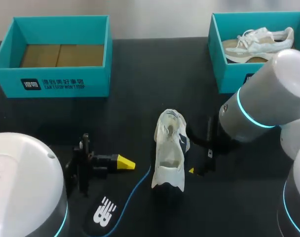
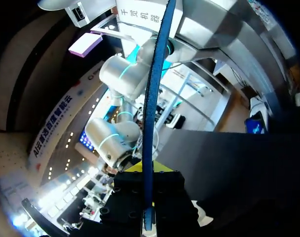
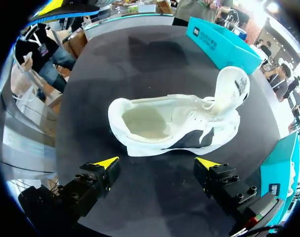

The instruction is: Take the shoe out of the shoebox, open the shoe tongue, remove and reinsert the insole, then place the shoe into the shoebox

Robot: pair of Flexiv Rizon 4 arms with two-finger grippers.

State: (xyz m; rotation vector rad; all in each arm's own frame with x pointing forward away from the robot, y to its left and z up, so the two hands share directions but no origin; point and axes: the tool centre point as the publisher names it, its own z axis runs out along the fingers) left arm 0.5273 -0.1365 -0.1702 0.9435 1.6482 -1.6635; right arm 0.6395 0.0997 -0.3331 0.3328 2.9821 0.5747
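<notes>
A white shoe (image 1: 169, 148) lies on the black table, its tongue (image 1: 170, 117) pulled up and its opening empty. In the right wrist view the shoe (image 3: 174, 123) lies just ahead of my right gripper (image 3: 157, 163), which is open and holds nothing. From above, that gripper (image 1: 195, 169) is beside the shoe's right side. My left gripper (image 1: 124, 162) is left of the shoe. It is shut on the black insole (image 1: 104, 213), whose blue edge (image 2: 152, 98) runs out between its fingers in the left wrist view.
An empty teal shoebox (image 1: 56, 81) stands at the back left. A second teal box (image 1: 229, 74) at the back right holds another pale shoe (image 1: 258, 42).
</notes>
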